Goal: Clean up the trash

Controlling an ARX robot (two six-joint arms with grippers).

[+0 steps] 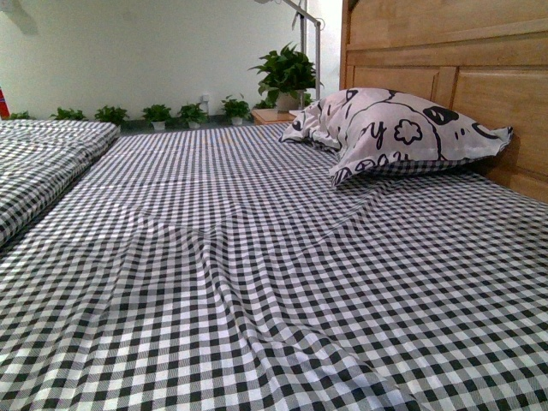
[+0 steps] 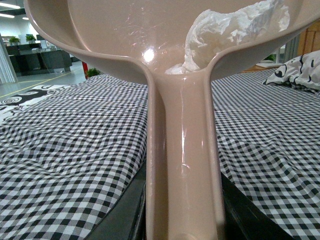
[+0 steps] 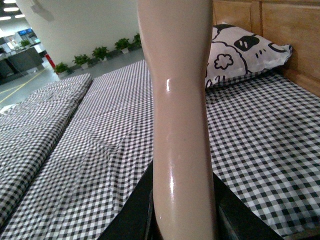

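The crumpled white paper wad (image 2: pixel 225 35) sits inside the pinkish-beige plastic dustpan (image 2: pixel 182 150), pinched by the left gripper (image 2: pixel 182 227). Keep it level while carrying. The right gripper (image 3: pixel 182 220) pinches a matching beige handle (image 3: pixel 182 100)

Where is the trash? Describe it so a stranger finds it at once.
Start from the bed with the black-and-white checked sheet. Above it, in the left wrist view, is a pinkish-beige dustpan, and in its scoop, where the handle joins, lies the crumpled white paper wad. It is the only plain white, wrinkled thing; the pillow beyond is patterned.
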